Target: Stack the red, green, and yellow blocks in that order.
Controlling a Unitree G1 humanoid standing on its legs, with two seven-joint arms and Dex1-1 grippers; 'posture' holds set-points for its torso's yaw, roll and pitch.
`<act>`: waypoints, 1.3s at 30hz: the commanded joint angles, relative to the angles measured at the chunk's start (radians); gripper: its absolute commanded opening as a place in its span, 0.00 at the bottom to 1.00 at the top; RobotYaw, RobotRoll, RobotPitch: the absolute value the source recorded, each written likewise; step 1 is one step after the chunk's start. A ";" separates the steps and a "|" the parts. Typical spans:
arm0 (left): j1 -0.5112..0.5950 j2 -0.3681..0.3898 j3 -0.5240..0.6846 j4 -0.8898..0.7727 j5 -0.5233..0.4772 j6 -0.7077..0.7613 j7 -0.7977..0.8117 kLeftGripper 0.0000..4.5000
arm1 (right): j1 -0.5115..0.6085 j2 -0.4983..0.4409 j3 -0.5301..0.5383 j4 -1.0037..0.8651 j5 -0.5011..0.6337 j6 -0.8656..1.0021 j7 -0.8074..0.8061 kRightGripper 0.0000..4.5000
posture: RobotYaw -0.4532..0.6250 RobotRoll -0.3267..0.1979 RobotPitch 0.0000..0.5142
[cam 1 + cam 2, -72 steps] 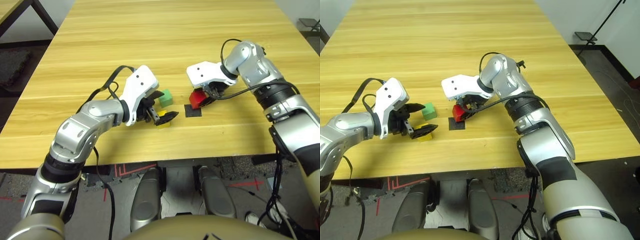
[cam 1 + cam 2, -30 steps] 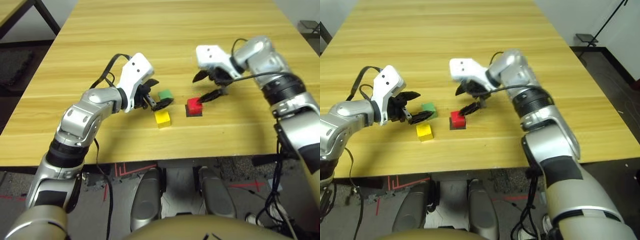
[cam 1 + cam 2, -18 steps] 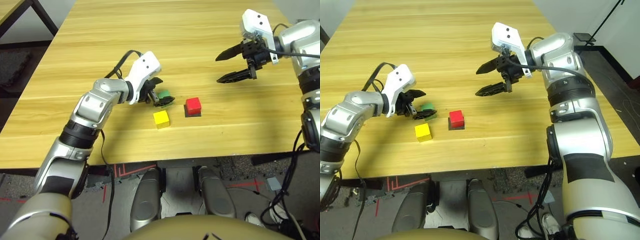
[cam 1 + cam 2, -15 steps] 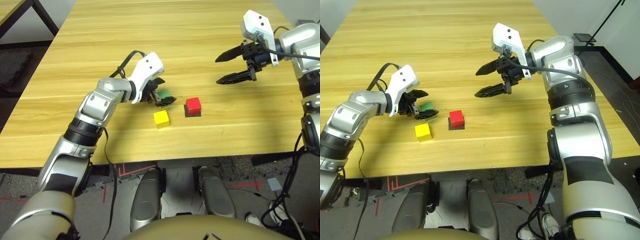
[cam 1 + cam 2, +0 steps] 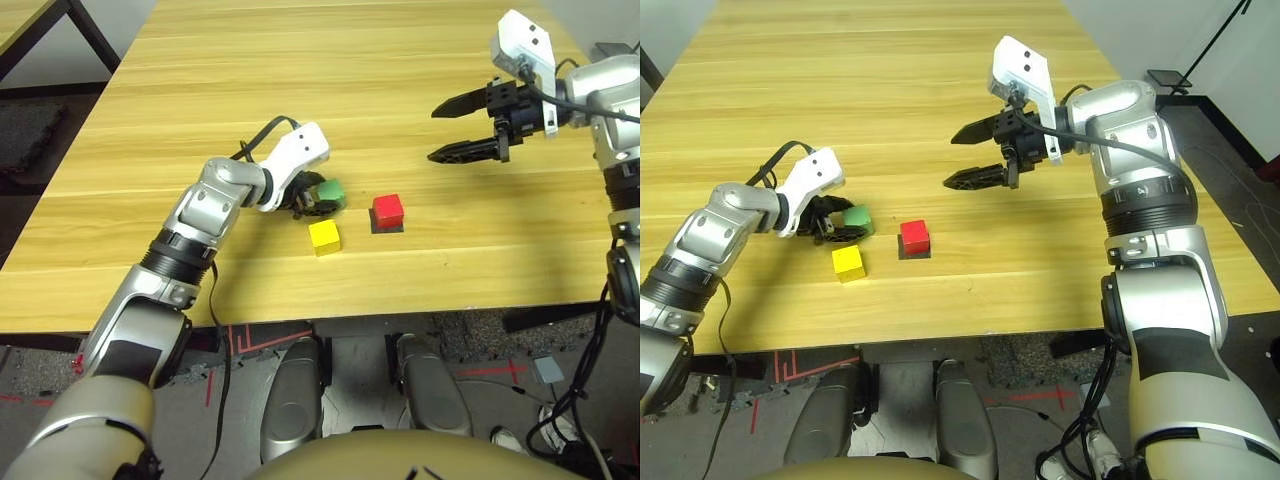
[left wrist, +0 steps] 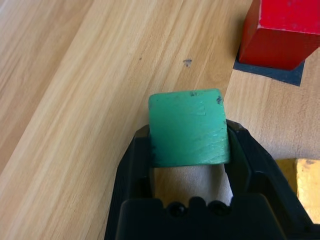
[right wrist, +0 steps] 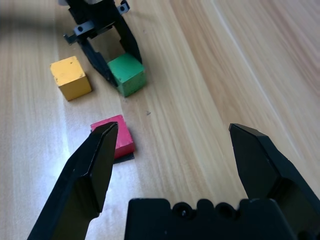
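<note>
Three blocks (image 5: pixel 387 209) lie near together on the table (image 5: pixel 300 90).

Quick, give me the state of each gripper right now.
Left gripper: jaws shut on the small matte green cube, which sits on the wooden table.
Right gripper: jaws open, holding nothing, raised above the table.

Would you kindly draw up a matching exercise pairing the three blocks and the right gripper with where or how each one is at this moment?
Things:
1. red block
2. green block
3. yellow block
4. right gripper

States:
A. raised above the table, jaws wide open
B. on the black patch
C. between the left gripper's closed jaws
D. loose on bare wood, nearest the table's front edge

Pairs: 1-B, 2-C, 3-D, 4-A
</note>
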 commanded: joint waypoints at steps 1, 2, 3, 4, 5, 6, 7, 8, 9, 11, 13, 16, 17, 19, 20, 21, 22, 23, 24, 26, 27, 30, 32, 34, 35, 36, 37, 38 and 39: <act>-0.024 -0.021 0.011 -0.001 0.004 0.003 -0.005 0.46 | 0.014 -0.003 -0.009 -0.011 0.022 0.007 -0.006 1.00 | 0.68 0.46 0.24; -0.039 -0.022 0.017 -0.016 -0.002 0.022 -0.010 0.46 | 0.018 -0.006 -0.008 -0.008 0.022 -0.001 0.000 1.00 | 0.68 0.46 0.25; -0.054 -0.022 0.020 -0.034 -0.009 0.044 -0.019 0.46 | 0.022 -0.010 -0.007 -0.006 0.022 -0.009 0.008 1.00 | 0.68 0.46 0.25; -0.067 -0.023 0.022 -0.049 -0.014 0.059 -0.026 0.46 | 0.026 -0.013 -0.007 -0.005 0.023 -0.017 0.016 1.00 | 0.69 0.46 0.25; -0.080 -0.026 0.024 -0.065 -0.018 0.070 -0.031 0.46 | 0.031 -0.015 -0.008 -0.005 0.024 -0.022 0.022 1.00 | 0.69 0.46 0.25; -0.088 -0.028 0.025 -0.075 -0.019 0.076 -0.033 0.46 | 0.035 -0.017 -0.009 -0.006 0.025 -0.025 0.025 1.00 | 0.69 0.47 0.25; -0.102 -0.030 0.022 -0.102 -0.024 0.104 -0.038 0.46 | 0.045 -0.024 -0.009 -0.014 0.027 -0.025 0.034 1.00 | 0.69 0.48 0.25; -0.122 -0.037 0.017 -0.140 -0.034 0.152 -0.042 0.46 | 0.061 -0.033 -0.010 -0.024 0.032 -0.023 0.047 1.00 | 0.69 0.48 0.25; -0.140 -0.046 0.009 -0.173 -0.042 0.200 -0.045 0.46 | 0.075 -0.042 -0.010 -0.034 0.038 -0.023 0.060 1.00 | 0.69 0.48 0.25; -0.168 -0.063 -0.006 -0.228 -0.059 0.281 -0.044 0.46 | 0.102 -0.057 -0.011 -0.053 0.054 -0.028 0.083 1.00 | 0.68 0.49 0.25; -0.181 -0.079 -0.018 -0.272 -0.076 0.339 -0.043 0.46 | 0.122 -0.067 -0.015 -0.068 0.067 -0.031 0.093 1.00 | 0.68 0.50 0.25; -0.190 -0.105 -0.029 -0.327 -0.100 0.407 -0.036 0.46 | 0.144 -0.077 -0.022 -0.094 0.080 -0.018 0.090 1.00 | 0.66 0.52 0.25; -0.188 -0.113 -0.033 -0.337 -0.106 0.416 -0.032 0.46 | 0.149 -0.080 -0.024 -0.103 0.085 -0.012 0.085 1.00 | 0.66 0.52 0.25; -0.179 -0.123 -0.042 -0.345 -0.110 0.427 -0.025 0.46 | 0.158 -0.085 -0.026 -0.119 0.094 -0.001 0.076 1.00 | 0.65 0.52 0.24; -0.172 -0.125 -0.050 -0.343 -0.108 0.423 -0.022 0.46 | 0.163 -0.087 -0.028 -0.128 0.098 0.004 0.072 1.00 | 0.64 0.53 0.25; -0.167 -0.124 -0.060 -0.340 -0.106 0.416 -0.022 0.46 | 0.168 -0.089 -0.031 -0.137 0.101 0.011 0.067 1.00 | 0.64 0.53 0.25; -0.160 -0.125 -0.071 -0.334 -0.104 0.407 -0.023 0.46 | 0.173 -0.093 -0.032 -0.145 0.104 0.016 0.064 1.00 | 0.64 0.53 0.25; -0.154 -0.128 -0.079 -0.327 -0.103 0.400 -0.022 0.46 | 0.177 -0.095 -0.033 -0.151 0.106 0.021 0.060 1.00 | 0.63 0.53 0.25; -0.148 -0.130 -0.084 -0.322 -0.103 0.393 -0.019 0.46 | 0.181 -0.098 -0.034 -0.158 0.109 0.026 0.055 1.00 | 0.63 0.53 0.25; -0.136 -0.131 -0.102 -0.307 -0.094 0.370 -0.019 0.46 | 0.187 -0.102 -0.036 -0.172 0.116 0.037 0.045 1.00 | 0.62 0.53 0.25; -0.131 -0.130 -0.110 -0.301 -0.089 0.357 -0.020 0.46 | 0.190 -0.105 -0.037 -0.180 0.120 0.042 0.041 1.00 | 0.62 0.53 0.25; -0.125 -0.130 -0.130 -0.280 -0.074 0.315 -0.022 0.46 | 0.200 -0.112 -0.038 -0.201 0.132 0.056 0.029 1.00 | 0.61 0.54 0.26; -0.128 -0.137 -0.132 -0.267 -0.073 0.305 -0.020 0.46 | 0.207 -0.117 -0.040 -0.212 0.138 0.064 0.024 1.00 | 0.61 0.54 0.26; -0.135 -0.145 -0.129 -0.250 -0.070 0.291 -0.019 0.46 | 0.212 -0.120 -0.041 -0.220 0.142 0.070 0.020 1.00 | 0.61 0.54 0.26; -0.139 -0.146 -0.129 -0.242 -0.068 0.284 -0.020 0.46 | 0.214 -0.120 -0.041 -0.224 0.143 0.073 0.017 1.00 | 0.61 0.54 0.26; -0.142 -0.147 -0.128 -0.235 -0.066 0.275 -0.020 0.46 | 0.216 -0.121 -0.042 -0.227 0.145 0.075 0.015 1.00 | 0.60 0.54 0.26; -0.147 -0.149 -0.126 -0.227 -0.064 0.268 -0.020 0.46 | 0.218 -0.121 -0.042 -0.231 0.147 0.079 0.012 1.00 | 0.60 0.54 0.26; -0.150 -0.150 -0.125 -0.221 -0.063 0.263 -0.021 0.46 | 0.220 -0.121 -0.042 -0.234 0.149 0.081 0.010 1.00 | 0.60 0.54 0.26; -0.154 -0.151 -0.124 -0.215 -0.061 0.257 -0.021 0.46 | 0.221 -0.122 -0.042 -0.237 0.151 0.084 0.008 1.00 | 0.60 0.54 0.26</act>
